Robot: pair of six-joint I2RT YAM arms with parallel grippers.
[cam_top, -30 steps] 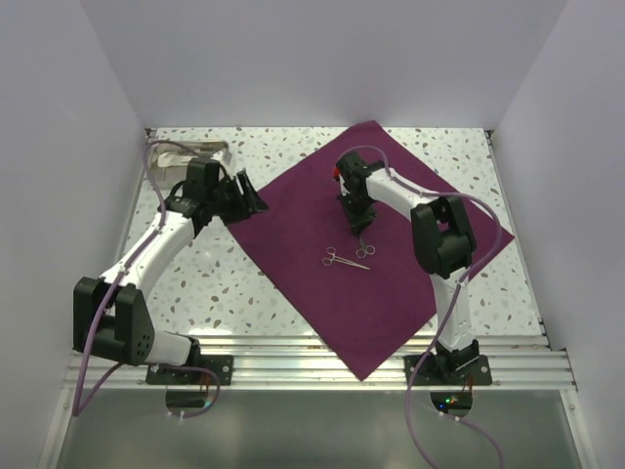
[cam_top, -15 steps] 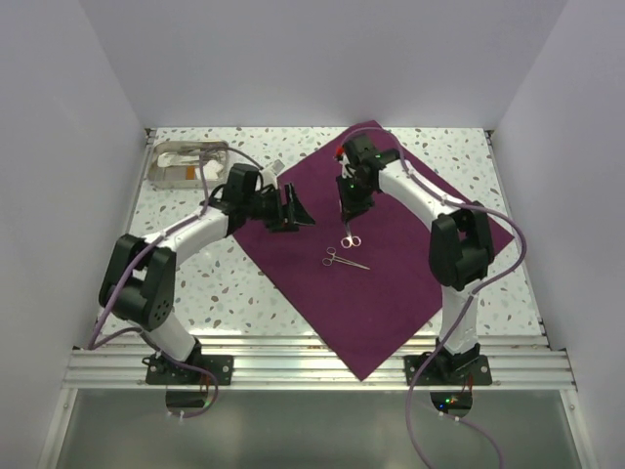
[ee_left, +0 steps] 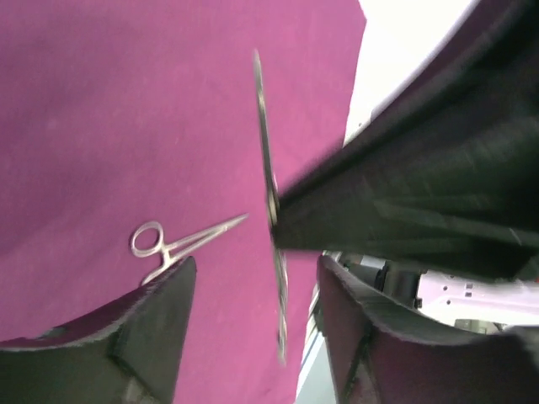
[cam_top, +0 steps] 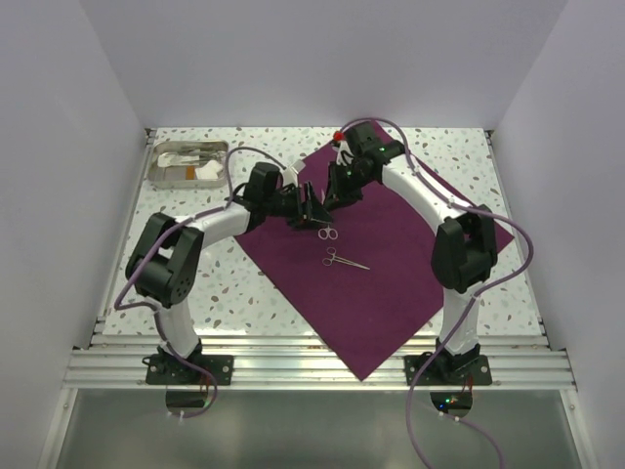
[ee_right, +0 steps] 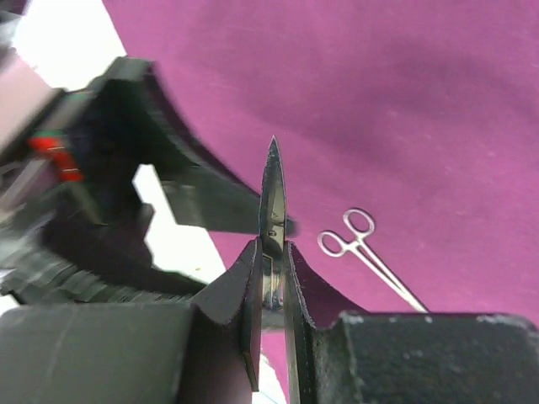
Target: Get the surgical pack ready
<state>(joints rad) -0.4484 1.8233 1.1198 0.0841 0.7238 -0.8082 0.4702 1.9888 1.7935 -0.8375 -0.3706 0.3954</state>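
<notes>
Above the surgical pack (cam_top: 391, 264), the right gripper (ee_right: 271, 261) is clamped on 1 scissors (ee_right: 272, 198). The left gripper (ee_left: 253, 332) beside it gapes empty, also over the pack.

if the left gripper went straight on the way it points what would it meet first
Probably the metal instrument that the right gripper holds: it hangs in line with the open left gripper. The purple cloth lies beyond it, though depth is unclear.

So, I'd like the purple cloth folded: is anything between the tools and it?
Yes. Silver ring-handled forceps lie on the deep purple-maroon cloth near its middle. The right tool is shut on a second thin metal instrument above the cloth, beside the open left tool.
</notes>
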